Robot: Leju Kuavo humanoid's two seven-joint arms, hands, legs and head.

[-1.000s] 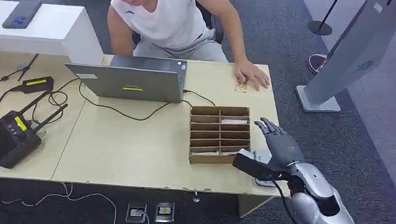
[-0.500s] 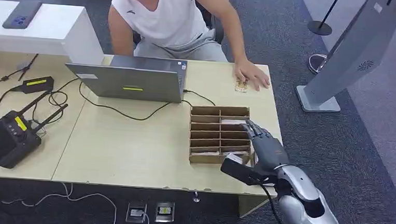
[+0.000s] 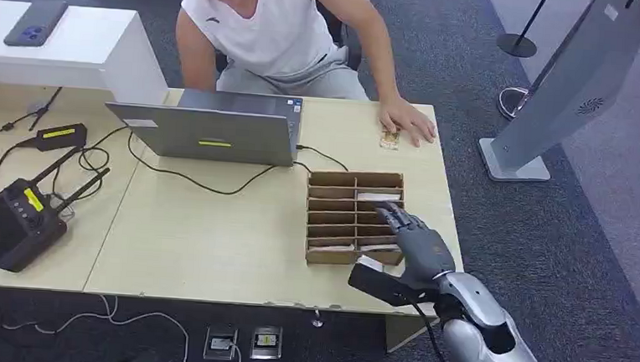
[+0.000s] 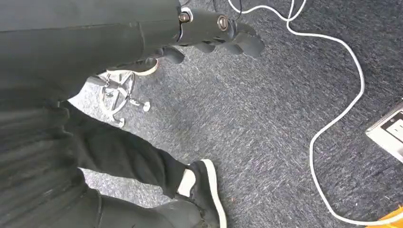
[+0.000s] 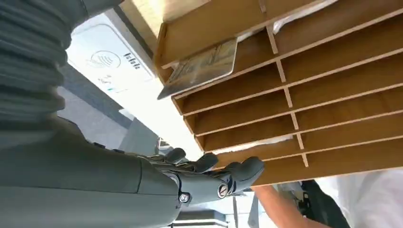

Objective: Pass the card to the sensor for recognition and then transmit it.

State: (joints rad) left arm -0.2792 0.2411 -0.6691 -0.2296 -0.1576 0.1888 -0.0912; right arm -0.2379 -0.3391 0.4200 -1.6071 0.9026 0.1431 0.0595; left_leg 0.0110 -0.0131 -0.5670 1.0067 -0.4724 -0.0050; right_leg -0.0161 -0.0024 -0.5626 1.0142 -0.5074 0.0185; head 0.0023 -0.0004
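My right hand (image 3: 418,241) hovers empty, fingers spread, over the slotted cardboard rack (image 3: 344,208). The card (image 5: 202,66) leans in a slot at its 5 o'clock, partly hidden.

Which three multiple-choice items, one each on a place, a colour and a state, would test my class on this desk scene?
1. Where is the robot's right hand?
A. over the right side of the card rack
B. on the black box with antennas
C. on the white counter

2. What colour is the card rack?
A. blue
B. brown
C. white

3. How is the laptop?
A. shut flat
B. lying upside down
C. open, lid raised

Answers:
1 A: the fingers reach over the rack's right-hand slots.
2 B: its walls and dividers are cardboard brown.
3 C: the grey lid stands up, facing the seated person.
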